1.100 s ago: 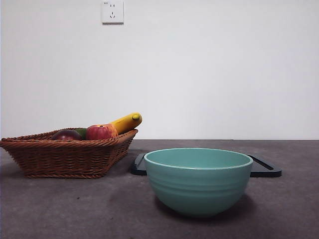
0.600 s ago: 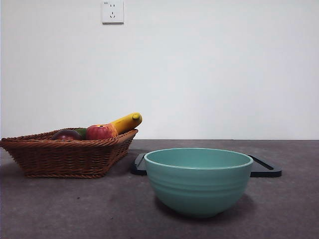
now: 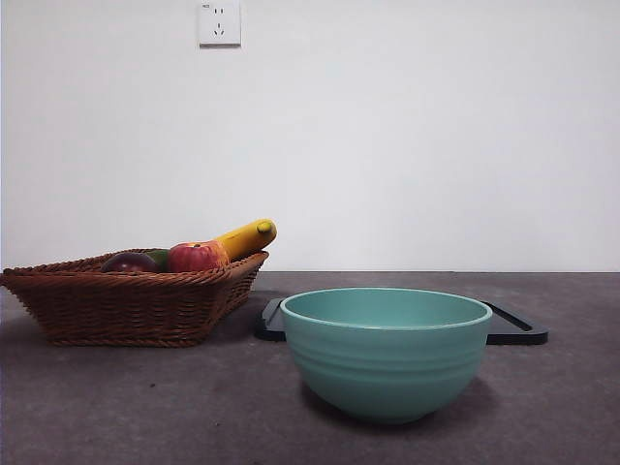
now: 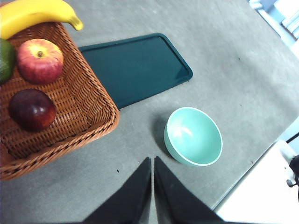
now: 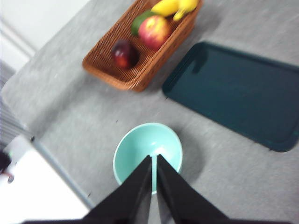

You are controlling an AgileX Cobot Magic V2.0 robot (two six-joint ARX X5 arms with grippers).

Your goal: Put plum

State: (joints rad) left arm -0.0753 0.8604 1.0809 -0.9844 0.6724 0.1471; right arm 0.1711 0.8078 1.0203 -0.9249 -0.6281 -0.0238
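Observation:
The plum (image 4: 32,109) is a glossy dark maroon fruit lying in the brown wicker basket (image 4: 88,91). It also shows in the front view (image 3: 129,262) and in the right wrist view (image 5: 124,53). A teal bowl (image 3: 385,349) stands empty on the grey table; it shows in the left wrist view (image 4: 193,136) and the right wrist view (image 5: 147,153) too. My left gripper (image 4: 153,163) is shut, high above the table between basket and bowl. My right gripper (image 5: 154,161) is shut, high above the bowl. Neither arm shows in the front view.
The basket also holds a red-and-yellow apple (image 4: 40,59), a banana (image 4: 37,12) and a green fruit (image 4: 5,58). A dark flat tray (image 4: 135,65) lies behind the bowl, next to the basket. The table's edge (image 4: 247,172) runs close to the bowl.

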